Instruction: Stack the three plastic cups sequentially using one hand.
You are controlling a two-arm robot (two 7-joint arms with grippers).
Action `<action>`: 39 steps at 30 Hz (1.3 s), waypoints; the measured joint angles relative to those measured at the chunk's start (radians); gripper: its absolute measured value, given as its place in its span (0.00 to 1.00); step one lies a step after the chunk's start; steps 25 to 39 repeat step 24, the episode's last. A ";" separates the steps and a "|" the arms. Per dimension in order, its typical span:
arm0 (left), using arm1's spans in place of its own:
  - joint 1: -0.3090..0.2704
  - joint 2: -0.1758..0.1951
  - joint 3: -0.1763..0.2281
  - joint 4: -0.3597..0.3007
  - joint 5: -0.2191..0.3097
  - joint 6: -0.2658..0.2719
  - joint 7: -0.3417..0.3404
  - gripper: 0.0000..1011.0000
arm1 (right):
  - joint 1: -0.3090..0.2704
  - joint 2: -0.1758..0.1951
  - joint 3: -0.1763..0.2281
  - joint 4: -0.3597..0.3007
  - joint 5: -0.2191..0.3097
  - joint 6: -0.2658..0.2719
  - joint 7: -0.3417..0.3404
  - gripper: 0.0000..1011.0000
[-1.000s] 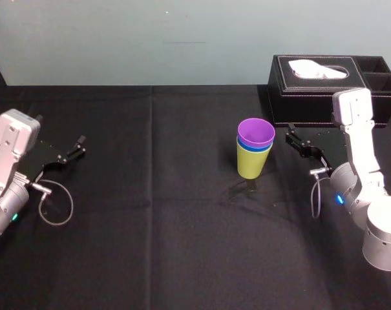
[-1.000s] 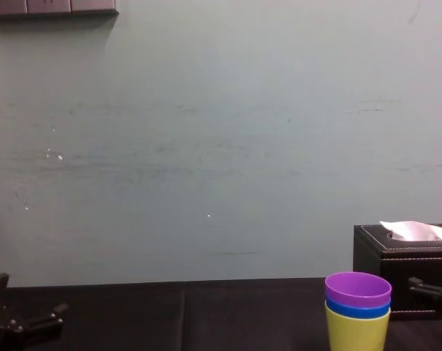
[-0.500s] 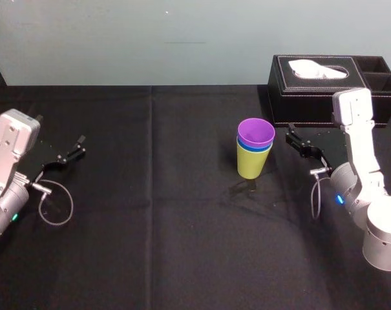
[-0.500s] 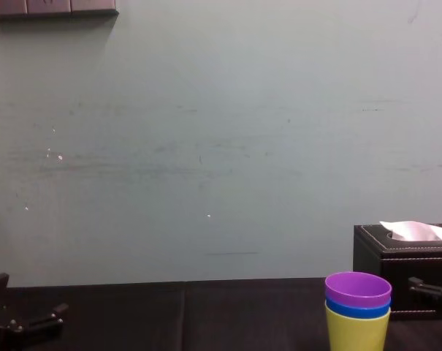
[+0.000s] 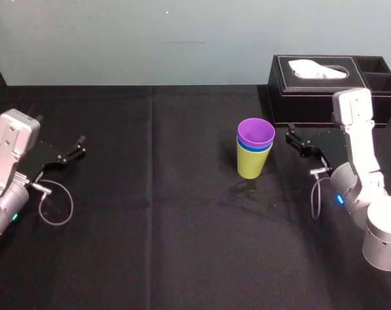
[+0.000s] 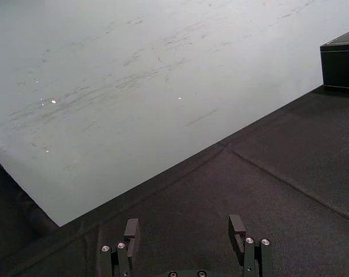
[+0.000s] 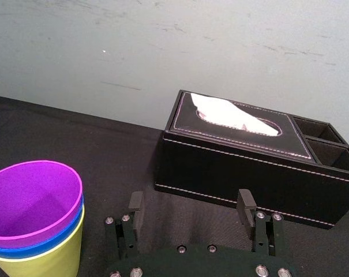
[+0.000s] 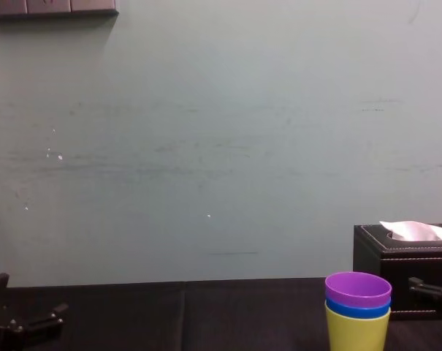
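Found cups point(image 5: 254, 152) stacked, grippers empty.
Saw purple point(image 5: 256, 132) nested in blue point(image 5: 254, 148), blue in yellow-green point(image 5: 252, 165), upright on table point(image 5: 182, 226) beside right gripper point(image 5: 303, 147), fingers spread apart; left gripper point(image 5: 69, 155) parked far left, likewise spread; tissue point(image 5: 318, 68) in box point(image 5: 311, 97) behind.

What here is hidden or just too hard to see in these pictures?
- Blue cup and purple cup: sides below the rims, head view, hidden inside the yellow-green cup.
- Stack: foot, chest view, cut by the bottom edge.
- Tissue box compartments: head view, too dark to see inside.
- Right tool, open beside the stack, and left tool, open at far left: chest view, black on black.
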 joint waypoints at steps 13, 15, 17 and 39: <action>0.000 0.000 0.000 0.000 0.000 0.000 0.000 1.00 | 0.000 0.000 0.000 0.000 0.000 0.000 0.000 0.99; 0.000 0.000 0.000 0.000 0.000 0.000 0.000 1.00 | 0.000 0.000 0.000 0.000 0.000 0.000 0.000 0.99; 0.000 0.000 0.000 0.000 0.000 0.000 0.000 1.00 | 0.000 0.000 0.000 0.000 0.000 0.000 0.000 0.99; 0.000 0.000 0.000 0.000 0.000 0.000 0.000 1.00 | 0.000 0.000 0.000 0.000 0.000 0.000 0.000 0.99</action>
